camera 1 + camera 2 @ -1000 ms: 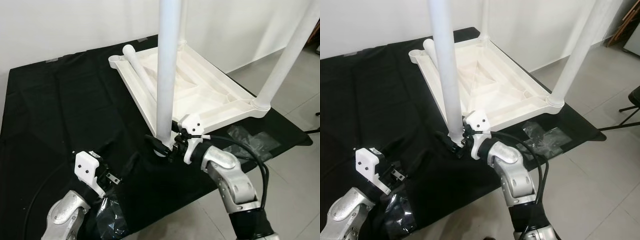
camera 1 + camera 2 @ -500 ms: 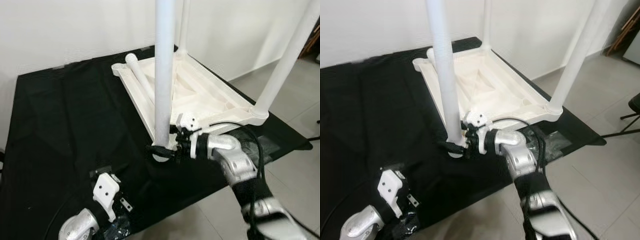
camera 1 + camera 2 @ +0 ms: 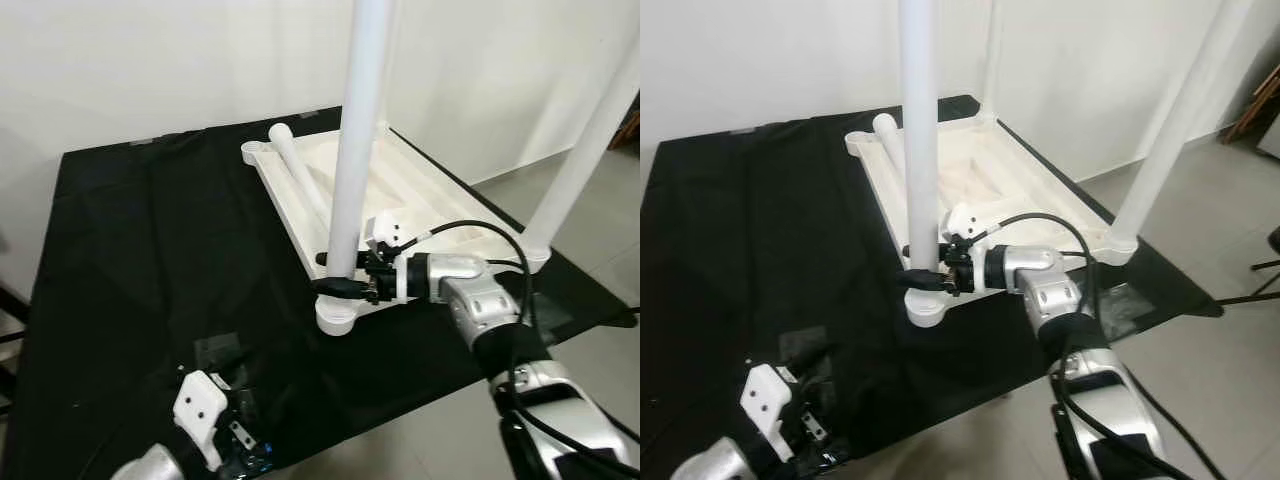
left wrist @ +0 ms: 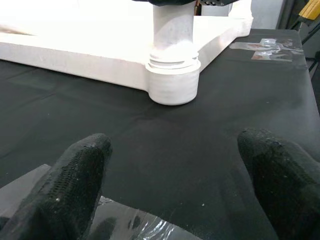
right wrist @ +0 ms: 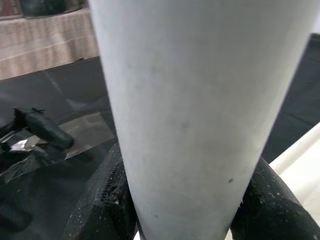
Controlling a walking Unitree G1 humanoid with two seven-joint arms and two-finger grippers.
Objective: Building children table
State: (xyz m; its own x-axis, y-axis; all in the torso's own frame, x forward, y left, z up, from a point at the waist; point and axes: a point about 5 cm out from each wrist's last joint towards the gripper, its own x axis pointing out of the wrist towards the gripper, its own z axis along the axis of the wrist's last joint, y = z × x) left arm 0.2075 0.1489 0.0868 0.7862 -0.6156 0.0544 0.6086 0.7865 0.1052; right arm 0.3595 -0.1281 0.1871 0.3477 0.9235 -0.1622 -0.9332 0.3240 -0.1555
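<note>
The right end effector [image 3: 338, 285] is grasping the near white leg [image 3: 358, 150], with one black finger on each side of it, low down and just above the round socket [image 3: 338, 316] at the corner of the white table top [image 3: 420, 205]. The leg stands straight up from that socket. The table top lies upside down on a black cloth [image 3: 150, 250] that covers the desk, and it stretches away behind the right end effector. A loose white leg [image 3: 300, 180] lies flat in the table top, on the far side of the right end effector, with its round end at the far corner. Another white leg [image 3: 590, 150] stands up at the corner off to the right of the right end effector, well apart from it. A black cable [image 3: 490, 240] loops over the right arm, close behind the end effector. The left end effector [image 4: 175, 180] is low and near the front edge of the desk, with its two black fingers [image 4: 75, 175] spread wide and nothing between them. The corner socket with the leg in it sits straight ahead of the left end effector, apart from it. Clear plastic wrap [image 3: 215, 350] lies on the cloth just beside the left end effector. More clear plastic [image 3: 1120, 300] lies on the cloth to the right of the right arm.
</note>
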